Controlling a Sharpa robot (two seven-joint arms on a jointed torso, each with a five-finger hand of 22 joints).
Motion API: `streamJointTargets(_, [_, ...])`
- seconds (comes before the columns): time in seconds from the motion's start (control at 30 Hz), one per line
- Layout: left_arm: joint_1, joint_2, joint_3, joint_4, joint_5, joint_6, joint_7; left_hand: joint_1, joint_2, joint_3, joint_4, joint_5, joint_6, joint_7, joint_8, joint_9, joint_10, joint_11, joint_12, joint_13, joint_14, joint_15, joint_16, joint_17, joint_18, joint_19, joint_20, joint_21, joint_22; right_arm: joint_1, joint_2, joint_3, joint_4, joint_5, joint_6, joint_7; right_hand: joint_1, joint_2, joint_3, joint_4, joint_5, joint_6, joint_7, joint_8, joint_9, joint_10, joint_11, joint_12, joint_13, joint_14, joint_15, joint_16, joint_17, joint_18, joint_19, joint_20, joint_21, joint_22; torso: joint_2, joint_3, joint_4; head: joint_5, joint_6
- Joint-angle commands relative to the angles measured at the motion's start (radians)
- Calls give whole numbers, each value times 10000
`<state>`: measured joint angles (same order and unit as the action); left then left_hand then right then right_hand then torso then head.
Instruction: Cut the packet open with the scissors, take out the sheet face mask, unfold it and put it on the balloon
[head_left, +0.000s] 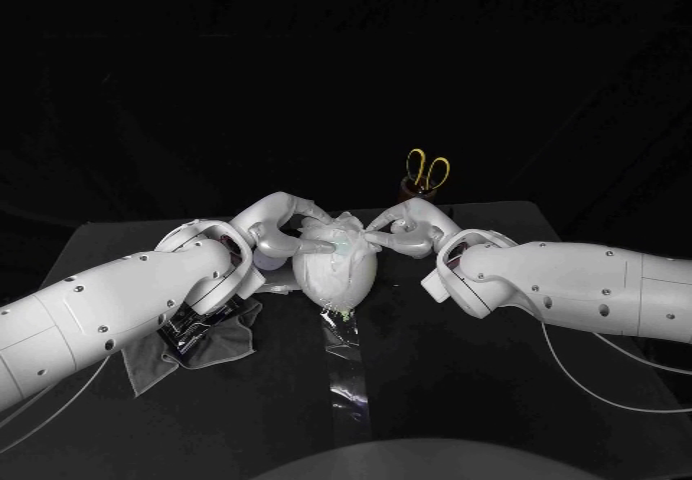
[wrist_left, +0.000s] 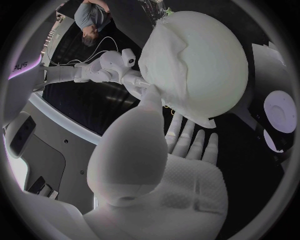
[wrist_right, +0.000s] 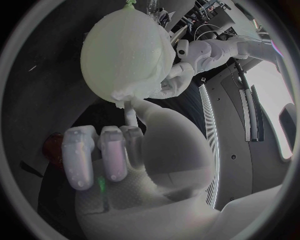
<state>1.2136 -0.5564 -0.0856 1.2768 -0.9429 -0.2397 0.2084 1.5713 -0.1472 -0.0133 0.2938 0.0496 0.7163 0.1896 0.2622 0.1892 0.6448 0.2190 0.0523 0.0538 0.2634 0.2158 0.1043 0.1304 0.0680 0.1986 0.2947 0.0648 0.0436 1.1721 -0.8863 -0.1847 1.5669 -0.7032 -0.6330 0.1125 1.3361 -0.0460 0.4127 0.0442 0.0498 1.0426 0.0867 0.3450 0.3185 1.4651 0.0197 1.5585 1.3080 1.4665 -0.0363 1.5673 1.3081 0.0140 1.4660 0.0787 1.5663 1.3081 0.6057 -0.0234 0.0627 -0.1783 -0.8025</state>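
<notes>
Mask step is nearly done, I'd say. The balloon (wrist_left: 219, 65) stands mid-worktop, knot end down, and the sheet face mask (wrist_left: 164, 65) is draped over one side of it, creased and not yet flat. Both arms come in low from the near corners and meet at the balloon, one on each flank, probably to brace it so it can't roll while the sheet is pressed down.

Left robot hand (head_left: 284, 228): thumb tip on the mask's edge, other fingers spread wide behind the balloon's top, gripping nothing.

Right robot hand (head_left: 407, 225): one digit reaches to the mask near the balloon's top and the rest are curled in. I can't tell whether it's pinching the sheet or only touching it.

The scissors (head_left: 427, 170) sit at the worktop's (head_left: 476, 380) far edge, yellow handles up, well clear of both hands. A grey cloth (head_left: 216, 345) lies near the left edge under the left forearm. A clear strip (head_left: 343, 365) runs from the balloon toward the near edge. It could be packet or tape, can't say.

Next, smooth the creases gently. The balloon looks easy to tip.
</notes>
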Motion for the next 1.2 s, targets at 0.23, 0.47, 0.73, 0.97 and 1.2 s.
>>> streamJointTargets(0.23, [2, 2, -3, 9, -35, 210, -93, -23, 129, 67, -17, -11, 98, 562, 55, 8, 124, -11, 35, 17, 85, 0, -20, 2, 161, 34, -43, -55, -19, -7, -32, 3, 73, -87, -389, 145, 214, 43, 254, -282, -12, 204, -145, 467, 309, 1057, -201, 123, 2628, 1043, -212, 35, 2627, -140, 1048, -221, 45, 2627, -2, 3, -8, 14, -6])
streamJointTargets(0.47, [2, -5, -6, -7, -31, 222, -128, -21, 144, 73, -19, -12, 121, 565, 61, 13, 158, -6, 37, 18, 115, 10, -18, 5, 210, 36, -48, -60, -24, -7, -104, 3, 181, -82, -603, 206, 161, 3, 425, -378, -12, 178, -174, 683, 471, 1057, -232, 123, 2628, 1043, -249, 35, 2627, -140, 1048, -272, 45, 2627, -3, 2, -8, -2, -9])
streamJointTargets(0.73, [2, -10, -9, -48, -18, 254, -177, -22, 150, 74, -20, -12, 138, 572, 65, 16, 183, 4, 36, 18, 149, 25, -16, 9, 263, 34, -50, -67, -30, -9, -303, 2, 426, -81, -749, 248, 103, 6, 548, -415, -11, 159, -186, 808, 566, 1057, -245, 123, 2628, 1043, -263, 35, 2627, -140, 1048, -291, 45, 2627, -5, 0, -14, -16, -11])
streamJointTargets(0.97, [2, -9, -11, -66, -2, 244, -189, -22, 155, 76, -21, -12, 140, 576, 63, 16, 190, 9, 35, 18, 169, 28, -12, 14, 281, 44, -42, -65, -31, -15, -476, 2, 692, -106, -775, 214, 38, -15, 678, -463, -12, 128, -198, 935, 669, 1057, -257, 123, 2628, 1043, -275, 35, 2627, -140, 1048, -306, 45, 2627, -5, 1, -11, -20, 3])
streamJointTargets(1.2, [2, 1, -13, -65, 19, 258, -180, -13, 168, 84, -24, -12, 167, 578, 71, 22, 221, 16, 36, 19, 194, 35, -10, 16, 315, 51, -41, -67, -33, -17, -432, 3, 641, 112, -983, 399, -658, -248, 459, -90, -30, -828, 115, 479, 566, 1057, -20, 123, 2628, 1043, -129, 35, 2627, -140, 1048, -256, 45, 2627, 0, 9, 2, -13, 28])
